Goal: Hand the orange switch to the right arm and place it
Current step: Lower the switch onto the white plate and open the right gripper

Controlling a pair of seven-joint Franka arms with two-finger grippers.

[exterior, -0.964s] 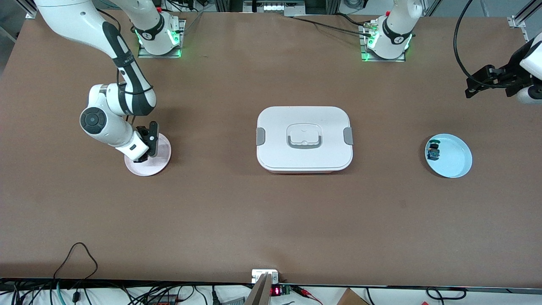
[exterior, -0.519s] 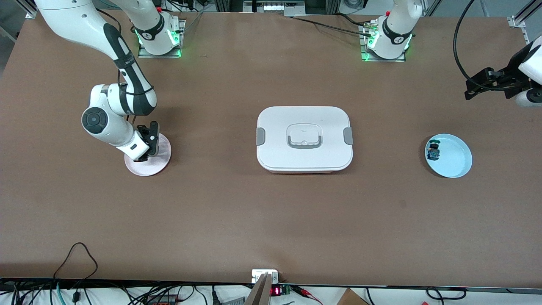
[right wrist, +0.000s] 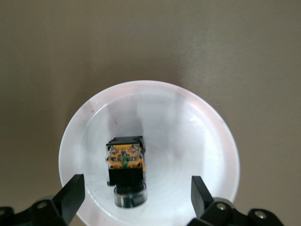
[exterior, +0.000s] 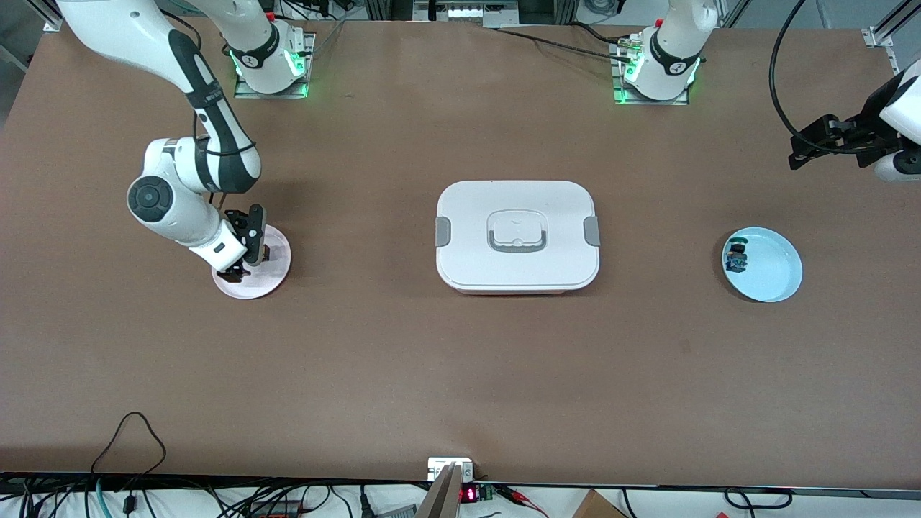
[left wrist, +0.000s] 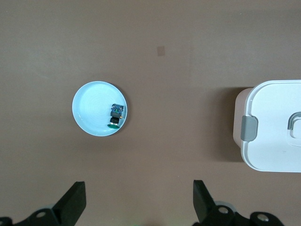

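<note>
The orange switch (right wrist: 125, 162), a tiny black block with an orange-tan top, lies on the pink plate (right wrist: 188, 141). In the front view it is a small dark speck (exterior: 265, 252) on that plate (exterior: 277, 277), toward the right arm's end of the table. My right gripper (exterior: 247, 246) hangs just over the plate, open, with one finger on each side of the switch and neither touching it (right wrist: 136, 188). My left gripper (exterior: 800, 150) is open and empty, held high at the left arm's end of the table (left wrist: 138, 190).
A white lidded box (exterior: 516, 234) with grey latches stands mid-table and shows in the left wrist view (left wrist: 277, 127). A light blue plate (exterior: 773, 273) holds a black switch with green-blue parts (exterior: 736, 257), also seen from the left wrist (left wrist: 115, 115).
My right gripper has shifted slightly toward the right arm's end of the table over the pink plate, and the switch now shows beside it. The left arm has barely moved.
</note>
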